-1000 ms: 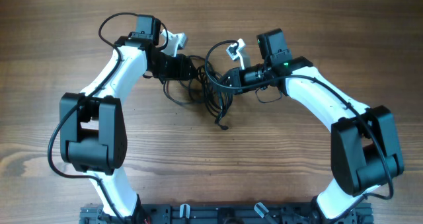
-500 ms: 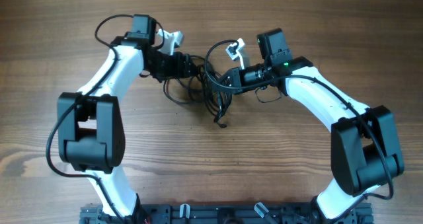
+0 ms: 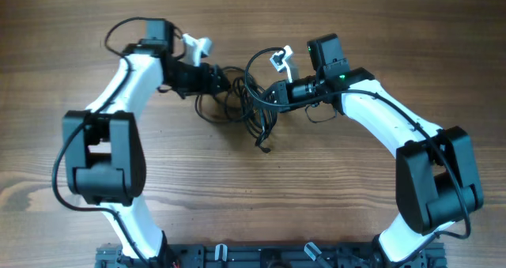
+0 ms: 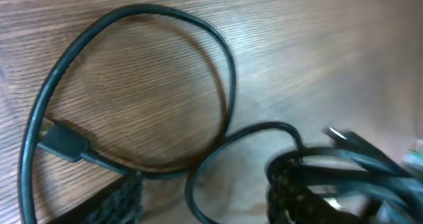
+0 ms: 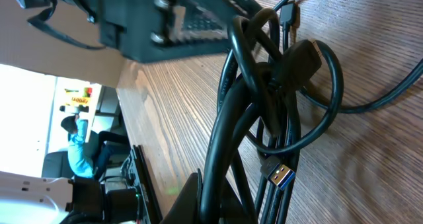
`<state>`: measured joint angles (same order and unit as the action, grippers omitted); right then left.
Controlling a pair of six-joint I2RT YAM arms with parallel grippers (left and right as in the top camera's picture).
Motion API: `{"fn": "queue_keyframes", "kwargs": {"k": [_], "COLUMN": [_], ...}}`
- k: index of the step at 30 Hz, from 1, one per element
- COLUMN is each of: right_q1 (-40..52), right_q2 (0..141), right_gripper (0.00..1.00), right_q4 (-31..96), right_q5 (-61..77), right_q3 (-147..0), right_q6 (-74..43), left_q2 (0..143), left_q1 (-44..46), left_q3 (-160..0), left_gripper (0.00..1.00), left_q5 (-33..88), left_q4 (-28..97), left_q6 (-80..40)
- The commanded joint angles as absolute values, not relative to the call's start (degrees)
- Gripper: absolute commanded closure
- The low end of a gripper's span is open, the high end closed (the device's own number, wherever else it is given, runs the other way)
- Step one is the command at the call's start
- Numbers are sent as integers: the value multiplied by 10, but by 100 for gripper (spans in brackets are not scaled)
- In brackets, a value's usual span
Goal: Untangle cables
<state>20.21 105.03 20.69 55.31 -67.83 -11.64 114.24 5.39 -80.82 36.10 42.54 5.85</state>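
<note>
The black cables (image 3: 247, 103) lie knotted at the table's middle back, between my two grippers. One plug end (image 3: 267, 150) trails toward the front. My left gripper (image 3: 228, 82) is at the tangle's left edge. In the left wrist view it (image 4: 208, 192) stands open, with a thin cable loop (image 4: 198, 178) lying on the wood between its fingers (image 4: 122, 201). A wide loop (image 4: 225, 72) ending in a flat plug (image 4: 63, 141) lies beyond. My right gripper (image 3: 267, 94) is shut on a bundle of cables (image 5: 231, 138). A blue-tongued USB plug (image 5: 281, 174) hangs beside it.
Bare wooden table (image 3: 332, 197) surrounds the tangle. A small white connector (image 3: 278, 59) sticks up near the right wrist, another white piece (image 3: 198, 43) near the left wrist. The arms' own thick wires arch over both wrists. The arm bases stand at the front edge.
My left arm has drawn back to the left, its gripper sliding a little left along the tangle. The right arm has held still, its grip unchanged.
</note>
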Motion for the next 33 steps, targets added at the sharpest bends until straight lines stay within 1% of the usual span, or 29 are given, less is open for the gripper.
{"fn": "queue_keyframes", "kwargs": {"k": [1,3,6,16,19,33], "right_q1": [203,203,203,203,203,203], "right_q2": [1054,1054,1054,1054,1054,1054], "right_gripper": [96,95,95,95,96,95], "right_q4": [203,204,204,204,204,204], "right_q5": [575,575,575,575,575,575], "right_q3": [-678,-678,-678,-678,-678,-678], "right_q6": [-105,-105,-105,-105,-105,-105], "left_q2": [1152,1152,1152,1172,1172,1179], "left_q1": [84,95,96,99,99,99], "left_q3": [-804,-804,-804,-804,-804,-804], "left_gripper": [41,45,46,43,41,42], "left_q5": [254,254,254,255,275,276], "left_q4": [416,413,413,405,401,400], "left_q6": [25,25,25,21,21,21]}}
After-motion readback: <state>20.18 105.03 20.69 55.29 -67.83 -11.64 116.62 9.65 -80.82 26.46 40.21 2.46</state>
